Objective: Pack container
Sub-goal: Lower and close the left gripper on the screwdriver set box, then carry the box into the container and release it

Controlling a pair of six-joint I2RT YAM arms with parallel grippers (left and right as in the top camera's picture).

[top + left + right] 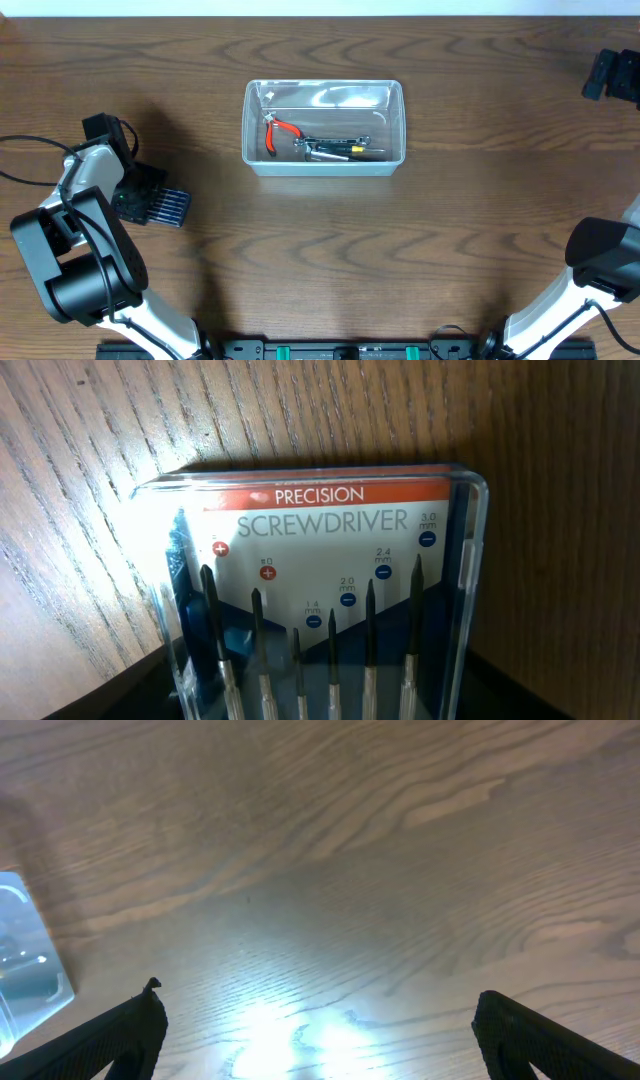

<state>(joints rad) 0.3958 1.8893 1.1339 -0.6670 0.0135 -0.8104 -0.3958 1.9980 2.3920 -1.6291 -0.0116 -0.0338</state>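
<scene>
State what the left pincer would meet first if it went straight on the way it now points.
The precision screwdriver set, whose clear case fills the left wrist view right before the left pincer. Depth is unclear, yet nothing shows in between.

Even, sharp overhead light leaves soft arm shadows on the desk (400, 250) and glints on the container (325, 166), while both wrist views carry white glare, the right one hazy.

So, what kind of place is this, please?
Probably a robot test bench for tool handling, not a home. A wood-grain table carries a clear container holding pliers and other small tools, and a precision screwdriver set lies by the left arm.
</scene>
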